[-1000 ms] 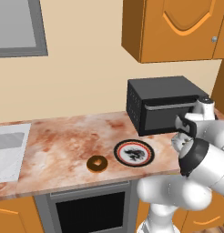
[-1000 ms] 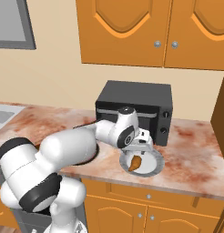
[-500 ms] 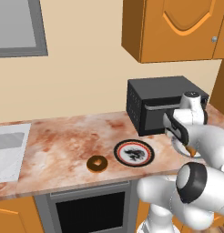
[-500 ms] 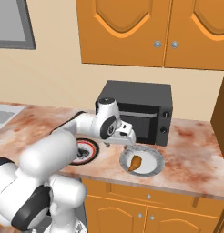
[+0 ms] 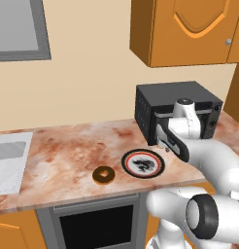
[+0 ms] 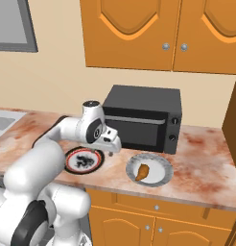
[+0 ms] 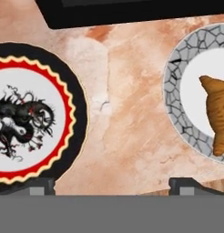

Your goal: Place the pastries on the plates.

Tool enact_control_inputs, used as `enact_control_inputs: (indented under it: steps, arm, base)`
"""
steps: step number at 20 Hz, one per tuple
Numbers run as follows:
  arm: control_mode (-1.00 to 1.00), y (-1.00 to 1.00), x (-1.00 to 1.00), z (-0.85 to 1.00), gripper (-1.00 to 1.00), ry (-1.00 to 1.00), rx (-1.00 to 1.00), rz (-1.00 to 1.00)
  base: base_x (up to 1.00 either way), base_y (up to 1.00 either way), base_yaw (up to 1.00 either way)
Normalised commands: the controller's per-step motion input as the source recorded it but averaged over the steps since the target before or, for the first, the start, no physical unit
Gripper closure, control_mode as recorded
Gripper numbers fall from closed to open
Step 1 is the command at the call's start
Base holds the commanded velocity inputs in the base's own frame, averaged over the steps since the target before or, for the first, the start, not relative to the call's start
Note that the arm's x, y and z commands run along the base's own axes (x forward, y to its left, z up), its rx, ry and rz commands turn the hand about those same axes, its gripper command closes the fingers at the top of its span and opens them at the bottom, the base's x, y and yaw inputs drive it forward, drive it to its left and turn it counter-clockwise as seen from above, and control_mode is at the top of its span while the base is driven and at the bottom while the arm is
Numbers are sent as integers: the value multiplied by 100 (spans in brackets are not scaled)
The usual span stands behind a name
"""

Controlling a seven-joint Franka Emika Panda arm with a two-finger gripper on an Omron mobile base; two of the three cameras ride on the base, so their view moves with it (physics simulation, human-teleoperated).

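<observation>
Sink [image 5: 9,155] at the far left end of the worktop [image 5: 68,146]. Next along, the ring doughnut [image 5: 103,174] lies bare on the marble near the front edge, on no plate.

Just right of it, apart, the black-rimmed plate [image 5: 143,163] with red ring and dark dragon pattern sits empty, also toward the front edge. In the hand view its patterned centre [image 7: 22,123] shows nothing on it.

Gripper [image 6: 112,150] hangs above the strip of worktop between the two plates, in front of the black microwave [image 6: 144,117]. Fingers [image 7: 38,185] spread wide apart, nothing between them.

Right again, the pale plate [image 6: 149,168], crackle-rimmed in the hand view, carries the golden croissant [image 6: 143,171], lying inside the rim.

Judgement: one pastry is placed and the job is roughly half done; the step in hand looks like the reach for the doughnut. That calls for swinging the open hand past the dragon plate toward the front-left, coming down over the ring and pinching across it or on one side of the ring. It then needs only a short carry right onto the empty plate.
</observation>
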Motion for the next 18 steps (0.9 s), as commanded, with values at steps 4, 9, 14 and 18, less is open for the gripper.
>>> enact_control_inputs:
  steps: [4,9,14,18]
  arm:
    - [-100,69,0,8,-100,9,12,0]
    - [-100,77,0,2,-100,11,8,0]
    - [-100,77,0,0,-100,9,3,0]
    - [-100,64,0,0,-100,8,0,0]
  base:
    - [0,0,0]
    - [0,0,0]
    - [0,0,0]
    - [0,0,0]
